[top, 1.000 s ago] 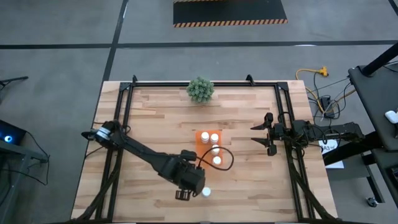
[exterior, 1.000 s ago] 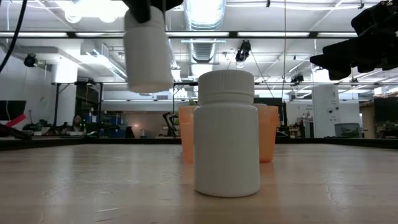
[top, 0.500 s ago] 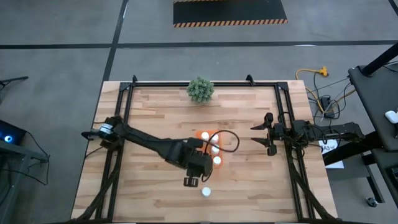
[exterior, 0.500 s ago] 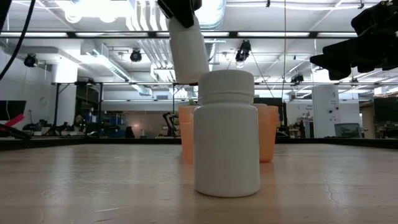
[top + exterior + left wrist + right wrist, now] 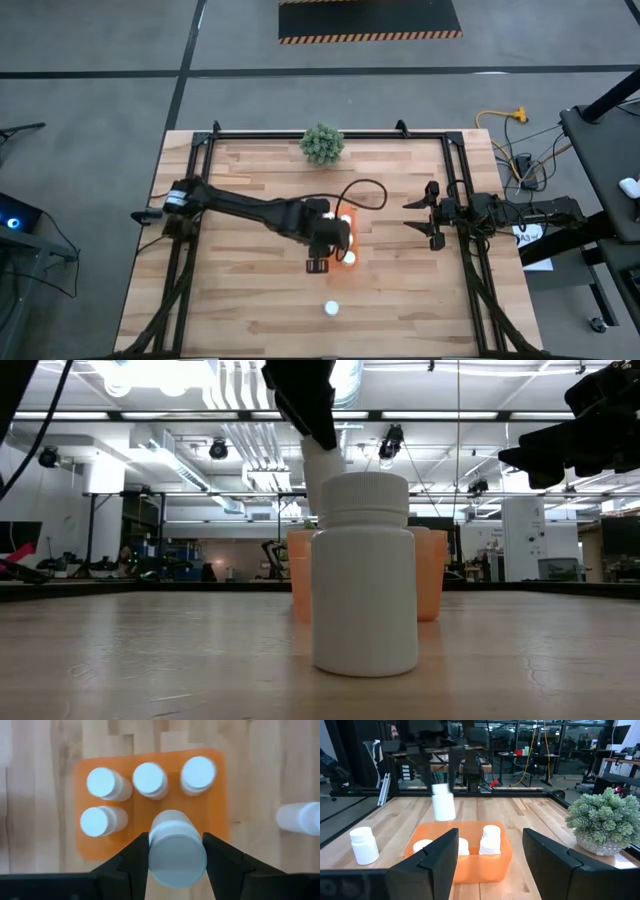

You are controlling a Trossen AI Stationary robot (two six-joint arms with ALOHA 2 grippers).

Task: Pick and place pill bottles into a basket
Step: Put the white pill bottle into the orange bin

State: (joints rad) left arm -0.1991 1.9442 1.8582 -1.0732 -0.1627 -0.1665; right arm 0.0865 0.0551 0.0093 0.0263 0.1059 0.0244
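Pill bottle [image 5: 176,851] clenched in left gripper [image 5: 176,857] above the basket [image 5: 222,795] at frame centre; right gripper [image 5: 432,229], centre right, released

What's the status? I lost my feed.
Left gripper shut on bottle over basket. Right gripper open, idle. Four bottles in; one on table.

both arms are dark, near-black, built of slim tubular links with bulkier joint housings; the left arm [image 5: 240,208] carries a small white label near its base and a thin black cable looping above its wrist; the right arm [image 5: 500,212] is the same matte black, its gripper [image 5: 431,216] ending in two pointed fingers; the left gripper [image 5: 176,854] has broad, angular black fingers with faceted edges
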